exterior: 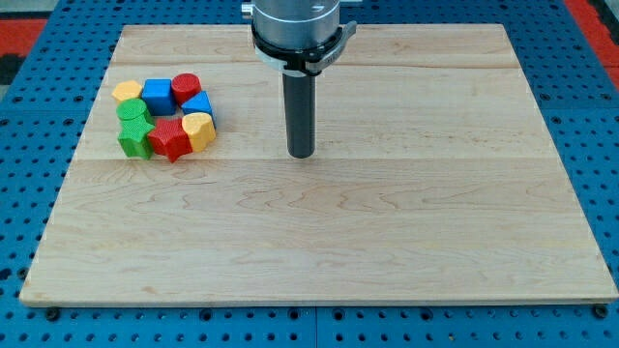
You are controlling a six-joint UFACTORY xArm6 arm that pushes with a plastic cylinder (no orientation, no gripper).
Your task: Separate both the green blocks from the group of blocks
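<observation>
A tight group of blocks lies at the upper left of the wooden board (319,242). A green round block (132,111) and a green star block (134,138) form its left side. Around them are a yellow block (127,92), a blue cube (157,94), a red cylinder (186,88), a blue block (199,104), a yellow block (198,129) and a red star block (170,139). The blocks touch one another. My tip (302,154) stands on the board to the right of the group, well apart from every block.
The board lies on a blue perforated table (29,145). The arm's grey mount (295,29) hangs over the board's top edge above the rod.
</observation>
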